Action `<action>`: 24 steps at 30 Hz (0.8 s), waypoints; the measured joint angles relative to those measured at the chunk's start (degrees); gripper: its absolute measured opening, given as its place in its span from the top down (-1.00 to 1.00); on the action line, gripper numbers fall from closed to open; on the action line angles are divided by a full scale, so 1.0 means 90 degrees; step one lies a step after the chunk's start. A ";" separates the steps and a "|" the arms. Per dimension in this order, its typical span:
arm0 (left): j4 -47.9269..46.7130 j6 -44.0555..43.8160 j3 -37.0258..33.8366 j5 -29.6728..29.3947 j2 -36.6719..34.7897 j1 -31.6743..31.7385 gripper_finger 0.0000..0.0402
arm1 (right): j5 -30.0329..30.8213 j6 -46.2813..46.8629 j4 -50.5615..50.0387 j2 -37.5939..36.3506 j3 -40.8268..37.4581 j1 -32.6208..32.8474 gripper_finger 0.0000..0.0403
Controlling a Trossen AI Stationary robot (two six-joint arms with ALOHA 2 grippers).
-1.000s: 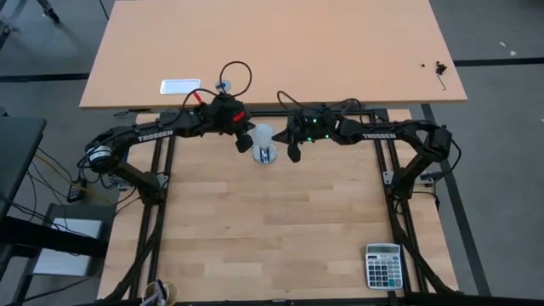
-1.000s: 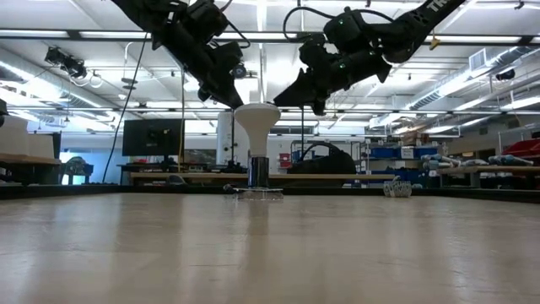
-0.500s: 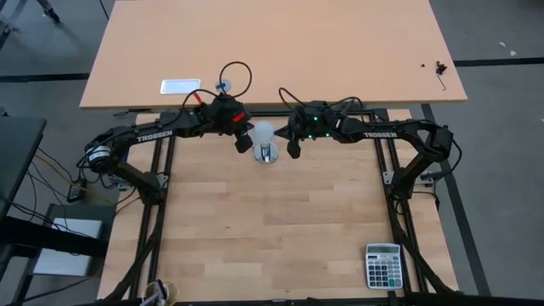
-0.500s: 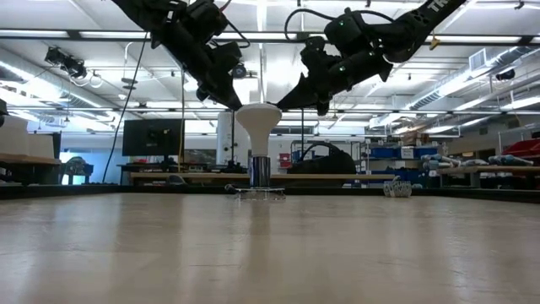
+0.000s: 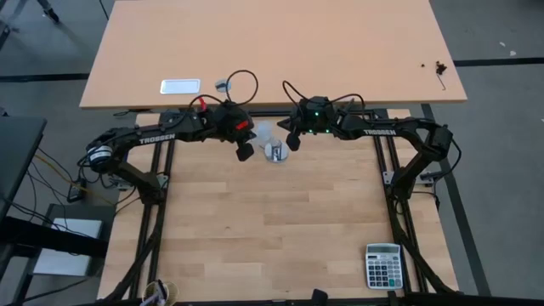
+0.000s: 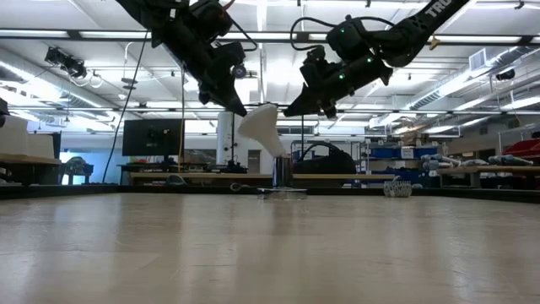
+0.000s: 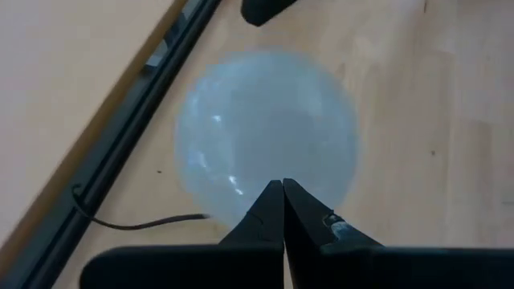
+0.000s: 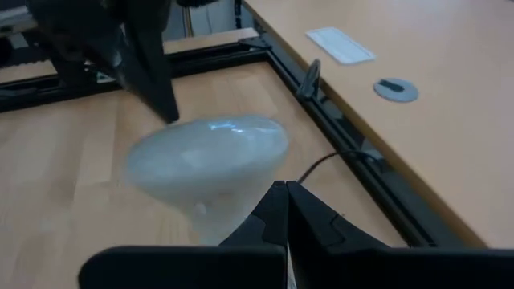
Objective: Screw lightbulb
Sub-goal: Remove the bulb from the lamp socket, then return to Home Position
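Observation:
The white funnel-shaped lightbulb (image 6: 263, 127) stands with its narrow neck in a small metal socket (image 6: 283, 173) near the table's far edge. It is tilted, and its wide head leans toward the table's left and far side (image 5: 264, 134). My left gripper (image 6: 243, 111) is shut and slants down, its tips at the left edge of the head. It shows over the head in the left wrist view (image 7: 283, 185). My right gripper (image 6: 289, 111) is shut, just right of and above the head (image 8: 285, 187). My left gripper's shut fingertips (image 6: 240, 106) stand at the upper left edge of the bulb's wide head (image 6: 251, 118), coming from above and slanting down. I cannot tell whether they touch it. My right gripper's shut tips are close to the head's right side; I cannot tell whether they touch it.
A black frame rail (image 7: 120, 152) and a thin black cord (image 7: 136, 223) run along the far edge behind the bulb. A second table (image 5: 340, 51) lies beyond, with a white plate (image 5: 180, 86). A calculator (image 5: 382, 265) lies at the near right.
The lightbulb has tipped from upright. Its head now leans toward the table's left and far side, and the socket has slid a little toward the right edge. My left gripper has gone slightly toward the near edge. My right gripper has gone toward the far edge.

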 joint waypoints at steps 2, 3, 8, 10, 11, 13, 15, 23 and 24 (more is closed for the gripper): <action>0.0029 0.0000 0.0000 -0.0005 -0.0001 -0.0010 1.00 | 0.0000 -0.0047 0.0047 0.0000 0.0000 0.0002 0.96; 0.0026 0.0001 0.0000 -0.0025 -0.0002 -0.0008 1.00 | 0.0000 -0.0050 0.0045 -0.0003 0.0000 0.0001 0.96; -0.0003 -0.0001 0.0000 -0.0037 -0.0002 -0.0004 1.00 | -0.0014 -0.0056 -0.0127 -0.0109 0.0000 -0.0010 0.94; -0.0035 0.0006 0.0000 -0.0043 -0.0002 -0.0006 1.00 | -0.0077 -0.0065 -0.0293 -0.0114 0.0000 -0.0010 0.93; -0.0034 0.0009 0.0000 -0.0049 -0.0002 -0.0006 1.00 | -0.0163 -0.0065 -0.0392 -0.0116 0.0000 -0.0009 0.93; -0.0028 0.0009 0.0000 -0.0073 -0.0005 -0.0004 1.00 | -0.0322 -0.0052 -0.0561 -0.0117 0.0000 -0.0006 0.92; -0.0086 0.0011 0.0000 -0.0077 -0.0005 -0.0004 1.00 | -0.0385 -0.0053 -0.0722 -0.0114 0.0000 0.0023 0.92; -0.0500 -0.0086 -0.0001 -0.0324 -0.0015 0.0000 1.00 | -0.0425 -0.0078 -0.1115 -0.0117 0.0000 0.0231 0.93; -0.0419 -0.0142 -0.0044 -0.0324 -0.0015 0.0001 1.00 | -0.0426 -0.0098 -0.1134 -0.0117 0.0000 0.0255 0.94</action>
